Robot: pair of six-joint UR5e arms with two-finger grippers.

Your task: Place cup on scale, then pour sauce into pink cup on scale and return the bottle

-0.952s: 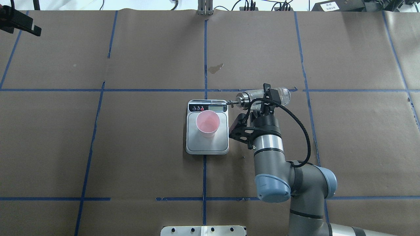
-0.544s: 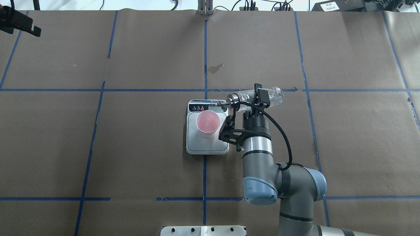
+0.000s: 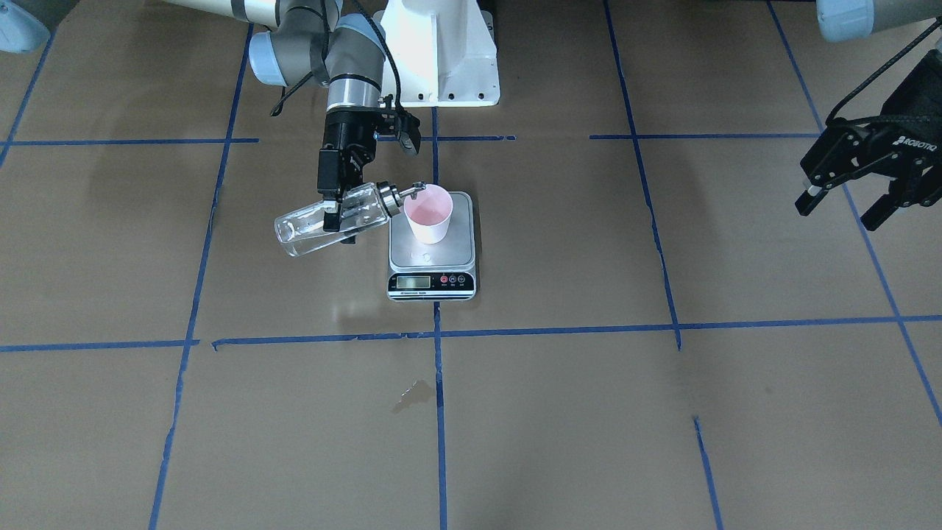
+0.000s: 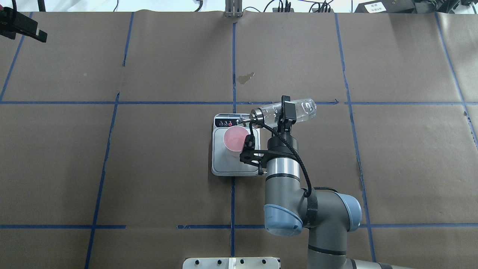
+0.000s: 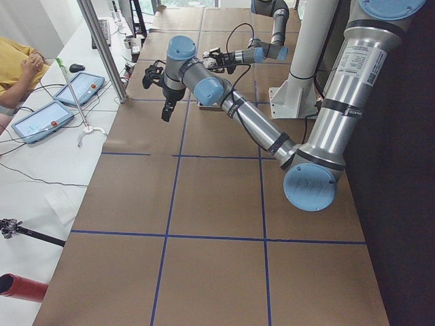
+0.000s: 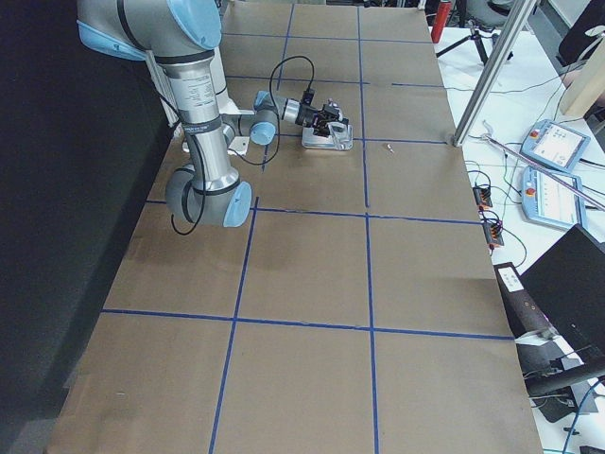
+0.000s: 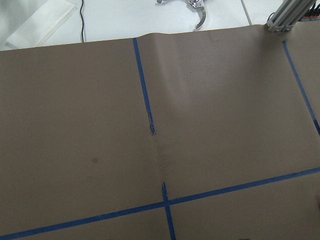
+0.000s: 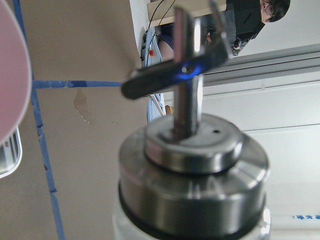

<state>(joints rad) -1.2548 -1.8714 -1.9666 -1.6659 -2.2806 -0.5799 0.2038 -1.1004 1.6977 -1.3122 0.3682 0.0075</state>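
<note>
We look steeply down from overhead and from across the table (image 4: 149,168); both views hold the scale (image 4: 224,164) near mid-frame.

Right gripper (image 3: 340,215) clenched, left gripper (image 3: 841,207) wide.

The brand name ROBOTIQ is printed in white capitals on the black body of the left gripper (image 3: 839,208), readable in the front-facing view. The digits on the scale (image 3: 449,254) LCD display (image 3: 413,281) are too small to read. A white label (image 4: 374,6) on a dark box (image 4: 396,5) beyond the table's far edge carries illegible print.
</note>
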